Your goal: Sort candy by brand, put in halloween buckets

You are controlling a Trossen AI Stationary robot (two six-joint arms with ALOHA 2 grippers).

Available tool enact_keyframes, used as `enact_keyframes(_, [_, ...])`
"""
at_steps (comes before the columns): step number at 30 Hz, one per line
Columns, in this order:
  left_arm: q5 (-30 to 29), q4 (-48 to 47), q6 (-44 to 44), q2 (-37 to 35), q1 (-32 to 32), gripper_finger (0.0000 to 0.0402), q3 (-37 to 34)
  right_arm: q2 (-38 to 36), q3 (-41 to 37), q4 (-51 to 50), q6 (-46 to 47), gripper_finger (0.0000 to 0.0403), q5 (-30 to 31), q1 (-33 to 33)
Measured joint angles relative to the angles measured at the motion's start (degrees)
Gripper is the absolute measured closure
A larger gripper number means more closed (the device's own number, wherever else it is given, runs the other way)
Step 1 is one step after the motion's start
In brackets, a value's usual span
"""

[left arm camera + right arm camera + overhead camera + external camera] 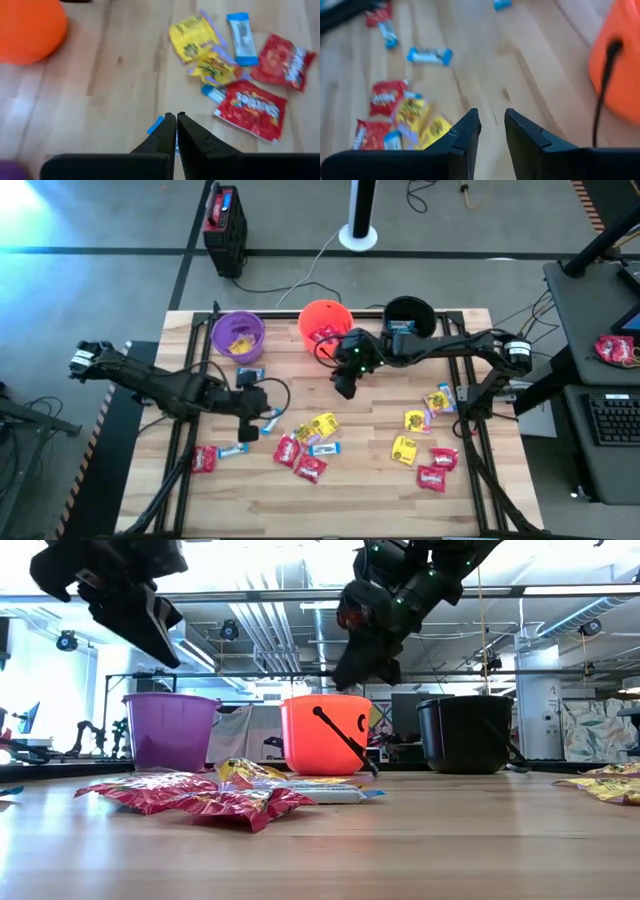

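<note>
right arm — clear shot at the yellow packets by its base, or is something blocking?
Probably yes. The right gripper is closing beside the orange bucket; the yellow packets lie flat on bare table with nothing over them, and the left gripper is far across.

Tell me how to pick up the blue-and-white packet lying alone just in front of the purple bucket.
Come straight down and close the jaws across the short width of the blue-and-white packet, mid-length. It lies flat on the wood, long axis left-right in the high view, clear of the purple bucket, so only its top is open.
</note>
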Motion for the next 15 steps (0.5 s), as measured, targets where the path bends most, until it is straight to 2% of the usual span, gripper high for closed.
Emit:
enact_keyframes(3, [-2.0, 0.6, -4.0, -1.7, 0.2, 0.0401, -1.1, 0.4, 0.0, 5.8, -3.2, 0.0320, -0.1, 0.9])
enact_keyframes(5, [-0.6, 0.4, -6.9, -2.9, 0.3, 0.0401, -3.4, 1.5, 0.0, 10.2, -5.5, 0.0323, -0.1, 1.4])
enact_keyframes(8, [5.0, 0.7, -11.1, -4.3, 0.0, 0.0401, -6.9, 4.0, 0.0, 15.5, -7.0, 0.0327, -0.1, 2.0])
enact_keyframes(11, [14.9, 4.2, -11.7, -4.2, -0.1, 0.0401, -10.5, 6.2, 0.2, 16.7, -5.6, 0.0332, 0.0, 2.1])
enact_keyframes(13, [17.2, 8.6, -12.4, -3.2, -0.3, 0.0401, -12.8, 6.9, 0.4, 16.5, -3.8, 0.0335, 0.0, 1.9])
enact_keyframes(15, [17.0, 14.1, -11.3, -1.4, -0.3, 0.0401, -15.0, 6.8, 0.5, 16.5, -2.7, 0.0339, 0.0, 1.8])
